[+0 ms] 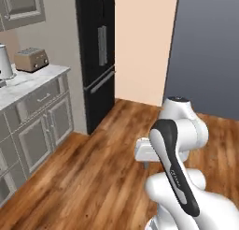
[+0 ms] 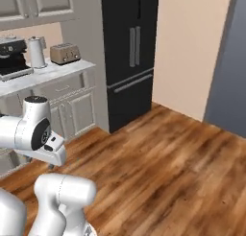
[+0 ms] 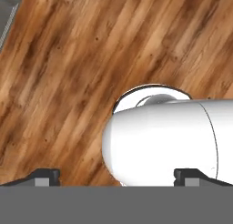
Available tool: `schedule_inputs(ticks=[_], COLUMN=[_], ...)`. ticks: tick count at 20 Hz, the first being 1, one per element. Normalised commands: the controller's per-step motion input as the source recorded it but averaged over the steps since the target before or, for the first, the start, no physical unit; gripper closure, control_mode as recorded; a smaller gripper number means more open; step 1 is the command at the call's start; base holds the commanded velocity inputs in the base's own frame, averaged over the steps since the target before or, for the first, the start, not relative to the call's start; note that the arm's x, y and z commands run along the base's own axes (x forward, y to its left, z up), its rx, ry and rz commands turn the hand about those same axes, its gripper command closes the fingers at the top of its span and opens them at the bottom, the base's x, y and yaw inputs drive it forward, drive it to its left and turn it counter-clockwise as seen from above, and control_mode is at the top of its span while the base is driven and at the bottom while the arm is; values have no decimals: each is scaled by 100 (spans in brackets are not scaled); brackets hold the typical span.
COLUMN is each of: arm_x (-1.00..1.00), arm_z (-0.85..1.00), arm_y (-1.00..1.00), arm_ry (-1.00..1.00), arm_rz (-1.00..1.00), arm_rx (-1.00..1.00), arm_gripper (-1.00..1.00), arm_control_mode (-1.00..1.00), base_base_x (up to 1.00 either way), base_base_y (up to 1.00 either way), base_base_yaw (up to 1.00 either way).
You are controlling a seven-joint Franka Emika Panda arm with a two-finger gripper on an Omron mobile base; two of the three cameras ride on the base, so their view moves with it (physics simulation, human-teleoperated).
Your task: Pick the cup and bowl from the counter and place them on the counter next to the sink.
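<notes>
In the left base view, the white marble worktop (image 1: 32,82) is seen at the upper left of the frame, over beige-grey cabinets (image 1: 39,131). A toaster (image 1: 31,59) is carried on it, beside a white kettle (image 1: 4,61) at the left edge. A black refrigerator (image 1: 97,51) is seen at top centre, and the wooden floor (image 1: 93,177) below it.

In the right base view, the worktop (image 2: 48,73) is placed at the upper left, with a coffee machine (image 2: 12,57), kettle (image 2: 36,52) and toaster (image 2: 65,53) on it.

In the hand view, the pincer (image 3: 118,176) is shown at the bottom edge, its tips spread wide apart over the floor (image 3: 68,59), nothing held between them. The cup, bowl and sink cannot be located.
</notes>
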Motion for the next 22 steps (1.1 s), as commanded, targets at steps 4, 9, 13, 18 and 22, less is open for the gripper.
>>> schedule_inputs(ticks=[4,9,13,18,22], arm_x=[0,0,0,0,0], arm_z=[0,0,0,0,0], arm_y=[0,0,0,0,0], arm_ry=[0,0,0,0,0], arm_rz=[0,0,0,0,0], arm_rx=[0,0,0,0,0], arm_gripper=[-100,-100,-100,-100,-100], arm_control_mode=[100,100,100,100,100], base_base_x=[15,35,47,72,100], base_base_y=[0,0,-3,36,92], base_base_yaw=[89,88,88,32,-1])
